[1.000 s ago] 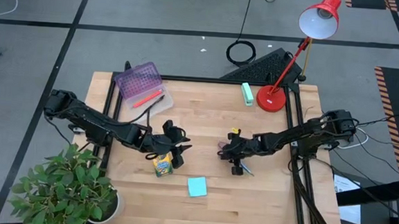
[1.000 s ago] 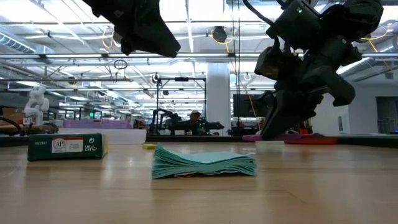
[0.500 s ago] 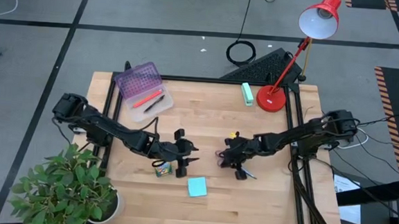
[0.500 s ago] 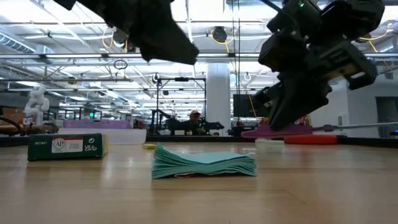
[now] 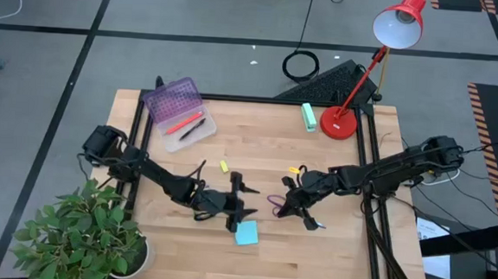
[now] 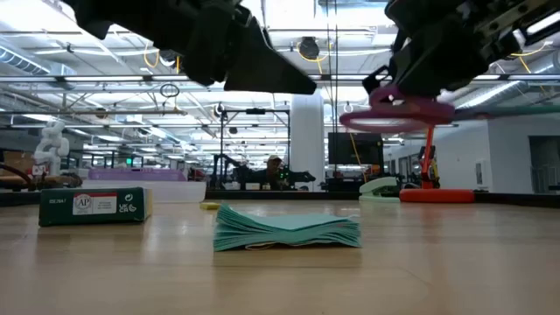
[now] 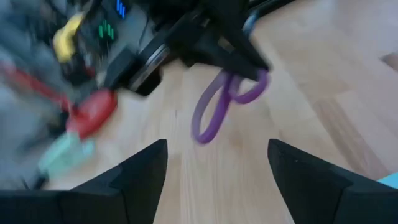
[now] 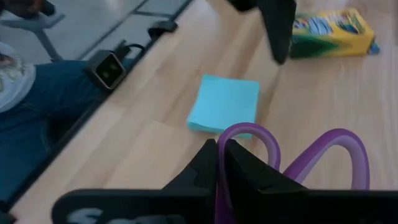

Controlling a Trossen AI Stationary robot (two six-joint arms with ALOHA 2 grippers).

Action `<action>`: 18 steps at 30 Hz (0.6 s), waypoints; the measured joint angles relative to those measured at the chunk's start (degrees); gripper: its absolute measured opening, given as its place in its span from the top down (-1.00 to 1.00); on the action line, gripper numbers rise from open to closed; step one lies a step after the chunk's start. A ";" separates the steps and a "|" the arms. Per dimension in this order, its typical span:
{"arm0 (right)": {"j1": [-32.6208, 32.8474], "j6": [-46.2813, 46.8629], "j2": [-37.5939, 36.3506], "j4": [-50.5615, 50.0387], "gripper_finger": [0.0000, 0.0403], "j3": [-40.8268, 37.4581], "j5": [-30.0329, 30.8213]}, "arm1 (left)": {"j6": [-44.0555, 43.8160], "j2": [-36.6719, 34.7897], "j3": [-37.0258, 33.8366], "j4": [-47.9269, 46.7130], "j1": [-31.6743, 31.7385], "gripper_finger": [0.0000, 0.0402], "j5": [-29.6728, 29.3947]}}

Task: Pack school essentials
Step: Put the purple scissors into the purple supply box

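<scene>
My right gripper (image 5: 287,202) is shut on the purple-handled scissors (image 5: 275,200) near the table's middle. The light-blue sticky-note pad (image 5: 246,234) lies flat on the table toward the near edge. My left gripper (image 5: 242,203) hovers open well above its far side, its fingers (image 7: 143,177) wide apart with nothing between them. The yellow-green crayon box (image 8: 333,31) lies on its side left of the pad, under my left arm in the high view. A tiny yellow eraser (image 5: 224,166) lies farther back. A purple case (image 5: 175,105) at the far left holds the orange pencil and a pen. My right gripper pinches the scissors between its two shut fingers (image 8: 208,165), at the base of the purple handle loops (image 8: 219,140). The loops stick out past the fingertips toward the table's left. The scissors lie about level and are lifted clear of the table (image 6: 398,112).
A red desk lamp (image 5: 338,122) and a mint-green block (image 5: 308,117) stand at the far right. A potted plant (image 5: 87,233) sits off the near left corner. A person's leg in jeans (image 8: 37,106) shows beside the table's near edge.
My right gripper has risen with the scissors, lifting them clear of the table and turning them level. My left gripper has travelled toward the table's right and near edge, from beside the crayon box to above the sticky-note pad.
</scene>
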 joint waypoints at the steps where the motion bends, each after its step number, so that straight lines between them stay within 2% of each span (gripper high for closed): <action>1: 0.35 -0.02 -0.72 -0.08 0.93 0.00 0.00 | 2.31 0.83 0.31 1.44 -0.31 -0.35 0.01; 5: 1.62 -0.04 -2.41 1.25 0.93 0.00 -0.17 | 9.16 3.77 2.12 4.62 -1.16 -0.28 -1.20; 10: 2.22 -0.03 -2.64 3.06 0.93 0.00 -1.48 | 13.33 7.23 6.76 4.85 -0.99 -0.27 -4.05; 14: 2.30 -0.15 -2.64 3.18 0.93 0.00 -1.42 | 15.66 9.27 10.06 3.69 -0.87 -0.27 -4.31; 18: 2.30 0.04 -2.64 3.52 0.93 0.00 -1.45 | 16.92 10.29 12.16 -1.11 -0.75 -0.16 -4.34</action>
